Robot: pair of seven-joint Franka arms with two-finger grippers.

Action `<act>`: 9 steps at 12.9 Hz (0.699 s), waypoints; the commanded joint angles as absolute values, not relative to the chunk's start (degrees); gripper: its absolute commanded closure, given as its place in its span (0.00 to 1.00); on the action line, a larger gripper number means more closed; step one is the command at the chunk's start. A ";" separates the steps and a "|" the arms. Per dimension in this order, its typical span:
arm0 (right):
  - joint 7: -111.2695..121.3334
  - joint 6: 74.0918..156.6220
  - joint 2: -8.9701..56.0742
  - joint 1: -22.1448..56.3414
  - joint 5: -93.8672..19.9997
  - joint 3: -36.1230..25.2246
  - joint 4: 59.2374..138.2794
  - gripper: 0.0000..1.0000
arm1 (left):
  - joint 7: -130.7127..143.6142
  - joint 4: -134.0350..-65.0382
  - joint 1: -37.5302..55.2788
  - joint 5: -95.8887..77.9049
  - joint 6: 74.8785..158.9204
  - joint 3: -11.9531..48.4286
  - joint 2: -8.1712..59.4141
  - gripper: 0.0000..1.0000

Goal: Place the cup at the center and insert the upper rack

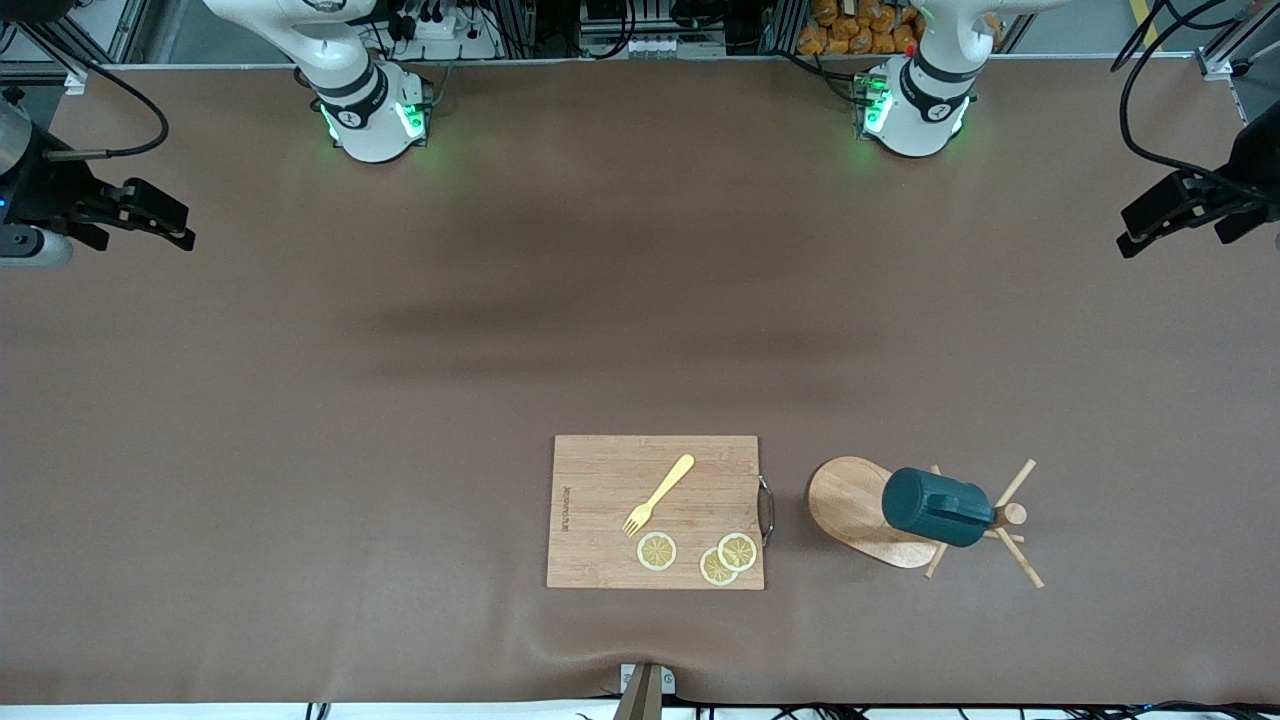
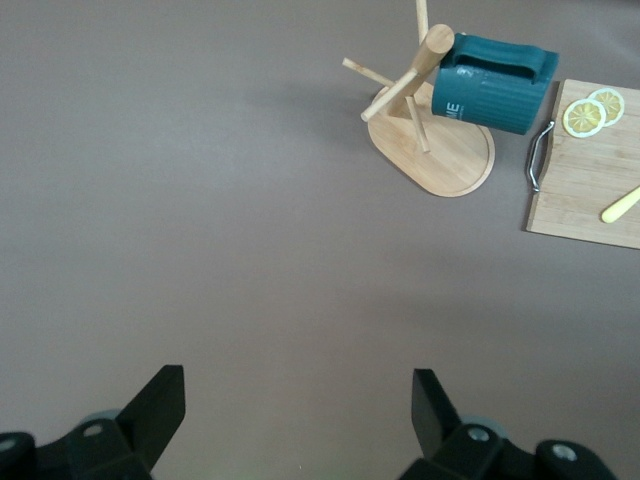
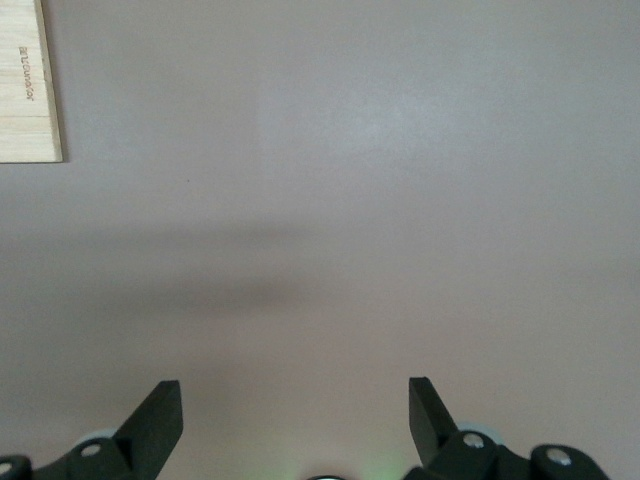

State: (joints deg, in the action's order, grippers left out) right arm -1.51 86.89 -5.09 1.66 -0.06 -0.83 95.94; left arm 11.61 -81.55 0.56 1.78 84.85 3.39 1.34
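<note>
Nearest the front cam we see the cutting board (image 1: 655, 512) w/ a yellow fork (image 1: 659, 494) and three lemon slices (image 1: 700, 556) on it. Just beside it, toward the left arm's end of the table, stands the upper rack (image 1: 870, 510), and the cup (image 1: 936, 507) hangs on its side on one of the rack's pegs, above the oval base. Both arms wait at the table's ends: the left gripper (image 1: 1150, 218) and the right gripper (image 1: 150, 215) sit high over bare tabletop, fingers spread, holding nothing, well apart from cup and rack.

Left wrist view: we see both fingers (image 2: 155, 405) wide apart over empty mat. Cup (image 2: 495, 85) and rack (image 2: 435, 140) sit ahead of them, nowhere near contact; cup's handle faces up, board (image 2: 590, 175) just beside the rack base.

Right wrist view: fingers (image 3: 160, 412) spread too, only mat and a corner of the board (image 3: 30, 80) visible; no cup, no rack.

Risks, as we judge them: pulling the cup off at an angle could drag the light rack w/ it and tip it, since only the peg holds the cup. A grip on the ribbed round body may slip. Rack's thin pegs could snag a finger on approach, and the board close by leaves little room on that side.
</note>
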 commanded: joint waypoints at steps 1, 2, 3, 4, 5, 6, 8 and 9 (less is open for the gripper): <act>-0.88 86.75 -6.42 2.54 -0.70 -0.88 96.77 0.00 | 10.11 -87.26 1.05 2.38 88.93 1.77 -2.02 0.00; -1.23 86.75 -6.42 2.90 -0.70 -0.88 96.85 0.00 | 9.50 -87.36 1.14 2.37 89.21 1.32 -1.93 0.00; -1.23 86.75 -6.42 2.90 -0.70 -0.88 96.86 0.00 | 9.49 -87.89 1.14 2.37 89.73 1.32 -1.85 0.00; -1.32 86.66 -6.42 2.90 -0.70 -0.88 96.86 0.00 | 9.41 -88.59 1.14 2.37 90.08 1.32 -1.85 0.00; -1.32 86.57 -6.42 2.81 -0.70 -0.97 96.86 0.00 | 9.40 -89.46 1.14 2.20 90.44 1.32 -2.02 0.00; -1.32 86.75 -6.33 2.81 -0.70 -0.97 96.86 0.00 | 9.40 -89.65 1.32 2.11 90.44 1.32 -2.02 0.00; -1.32 86.75 -6.33 2.90 -0.70 -0.88 97.03 0.00 | 9.40 -90.52 1.58 2.11 90.26 1.32 -2.46 0.00; -1.32 86.66 -6.33 2.90 -0.70 -0.97 97.03 0.00 | 9.40 -90.61 1.84 2.11 90.09 1.41 -2.63 0.00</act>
State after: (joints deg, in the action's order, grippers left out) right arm -1.45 86.76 -5.10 2.72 -0.09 -0.77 95.94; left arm 10.28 -87.99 1.03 1.78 89.14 1.76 -0.02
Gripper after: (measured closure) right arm 0.000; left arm 0.000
